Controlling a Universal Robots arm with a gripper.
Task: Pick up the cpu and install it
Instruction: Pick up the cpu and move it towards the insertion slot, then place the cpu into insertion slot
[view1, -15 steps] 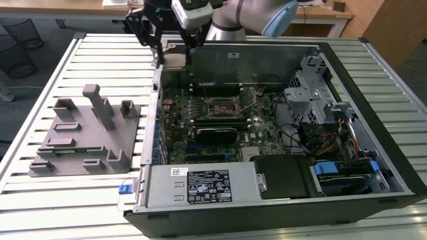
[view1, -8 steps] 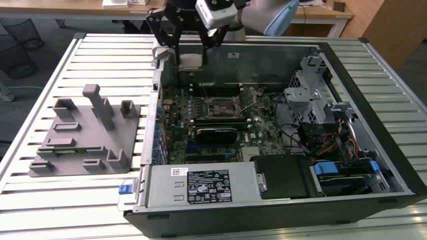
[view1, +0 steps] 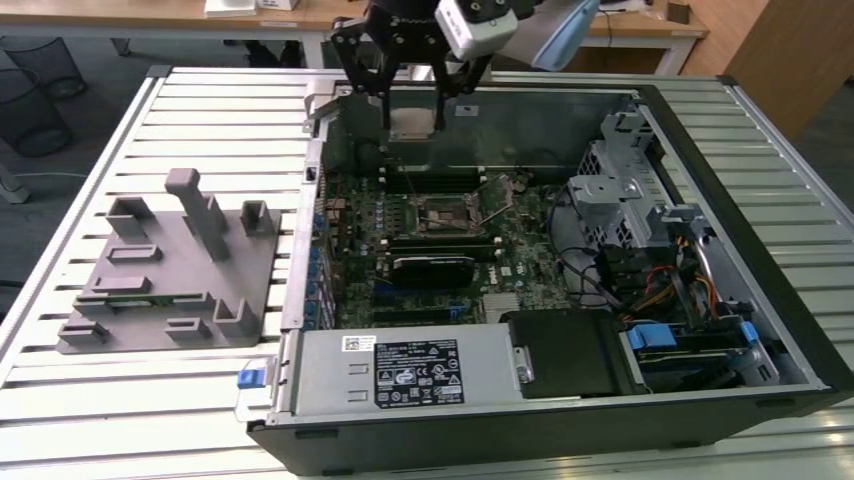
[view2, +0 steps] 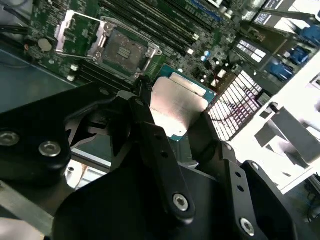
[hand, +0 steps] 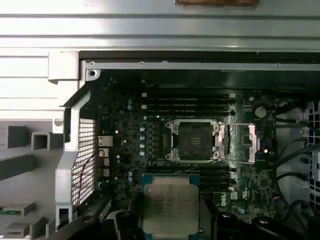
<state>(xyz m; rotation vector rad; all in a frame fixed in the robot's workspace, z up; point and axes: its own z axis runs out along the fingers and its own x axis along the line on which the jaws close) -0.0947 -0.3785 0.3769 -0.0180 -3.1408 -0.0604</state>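
My gripper (view1: 414, 100) hangs over the far side of the open computer case, shut on the cpu (view1: 411, 124), a flat square chip with a silvery top. In both wrist views the cpu (view2: 176, 105) (hand: 170, 210) sits between my black fingers (view2: 150, 125), held above the motherboard. The open socket (hand: 192, 141) (view2: 122, 50) (view1: 441, 212) lies below and some way off from the chip, its metal load frame (hand: 248, 142) swung aside. The chip is in the air, touching nothing but my fingers.
The open case (view1: 747, 200) rests on a slatted white table (view1: 160, 400). A grey plastic fixture (view1: 174, 260) stands at the exterior view's left. Inside the case are a power supply (view1: 400, 372), drive cages (view1: 627, 190), cables (view1: 667, 290) and memory slots (hand: 187, 102) beside the socket.
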